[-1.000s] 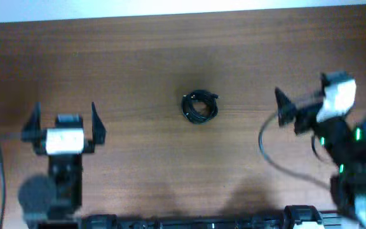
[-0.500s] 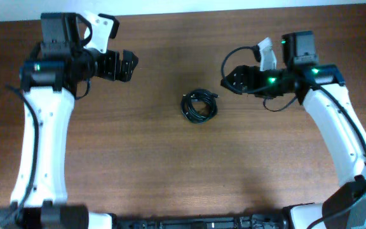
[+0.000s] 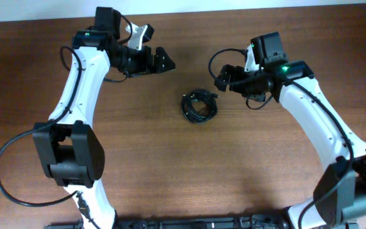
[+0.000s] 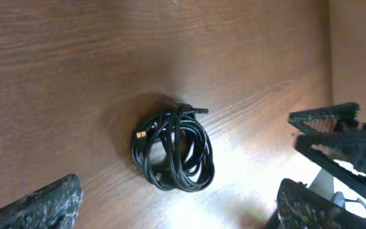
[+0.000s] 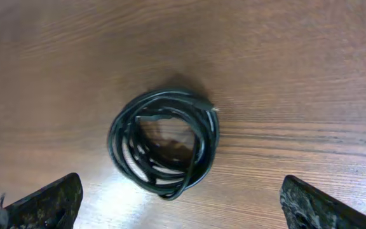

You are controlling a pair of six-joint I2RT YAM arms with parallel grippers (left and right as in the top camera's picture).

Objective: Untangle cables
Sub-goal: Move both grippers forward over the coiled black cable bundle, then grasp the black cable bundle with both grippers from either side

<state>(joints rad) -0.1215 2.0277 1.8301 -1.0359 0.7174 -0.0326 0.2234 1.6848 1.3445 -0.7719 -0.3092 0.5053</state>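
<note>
Progress: none yet, all left to do | cables (image 3: 199,106) in one knotted coil on table (image 3: 170,178), untouched | L gripper (image 3: 161,60) & R gripper (image 3: 223,77) flank it, jaws wide apart, empty

Black cables (image 3: 199,105), coiled in a tangled loop, lying on table

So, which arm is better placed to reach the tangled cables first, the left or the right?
Right, probably. The right end effector, open, hangs closer to the cables than the left end effector does, and they sit centred in its wrist view.
</note>
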